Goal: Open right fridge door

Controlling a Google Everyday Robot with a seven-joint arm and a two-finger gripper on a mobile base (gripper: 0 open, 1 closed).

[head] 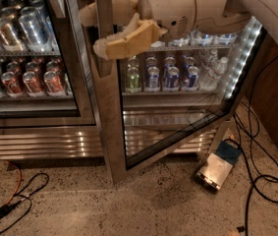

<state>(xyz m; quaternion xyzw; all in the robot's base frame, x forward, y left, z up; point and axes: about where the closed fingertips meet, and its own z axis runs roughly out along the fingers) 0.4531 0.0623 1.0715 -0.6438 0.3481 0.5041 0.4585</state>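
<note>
- Where the right fridge door (110, 132) shows its steel edge at centre, you find the gripper (95, 31) straddling the door's upright handle.
- You see its fingers (128, 39) parted, one on each side of that handle; you cannot tell whether they press it.
- The door stands swung out from the cooler, its bottom rail angled across the floor.
- Behind its glass, note the blue cans (171, 77).
- Left door (79, 107) sits flush.
- A small box (216, 168) lies on the floor just beside the cooler's right corner.

The single camera looks steeply down from above the arm, close to the drinks cooler (40, 144). It faces the right fridge door (170, 124) and speckled floor (128, 205), with the gripper (99, 32) at upper centre-left, near the lens.
</note>
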